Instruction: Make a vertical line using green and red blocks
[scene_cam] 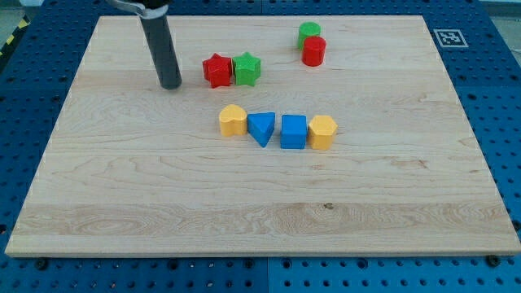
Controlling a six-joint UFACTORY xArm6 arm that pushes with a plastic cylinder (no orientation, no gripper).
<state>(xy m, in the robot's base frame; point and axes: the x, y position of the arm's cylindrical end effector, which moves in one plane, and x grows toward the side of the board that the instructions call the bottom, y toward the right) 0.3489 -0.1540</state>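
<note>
The lower half of the tabletop (244, 220) holds no blocks, so nothing there bears on the job. Just above the frame's middle runs a tidy row of four blocks that touch or nearly touch: a yellow block (233, 120) at the row's left end, a blue triangle (261, 128), a blue square block (293, 132) and a second yellow block (322, 132) at the right end. None of these belong to the task, and as I judge it they are best left alone.

Further up, left of centre, the red star (216, 71) and the green star (247, 68) sit side by side, touching, so they form a sideways pair and not an upright one. In the upper right of centre, the green cylinder (308, 33) sits directly above the red cylinder (314, 51), touching it; that pair already reads as a short vertical stack, a likely seed for the line.

My tip (171, 84) rests in the upper left, just left of the red star and apart from it, probably placed to shove the stars rightward toward the cylinders. There is no gripper here to be apart or together, only the rod.
</note>
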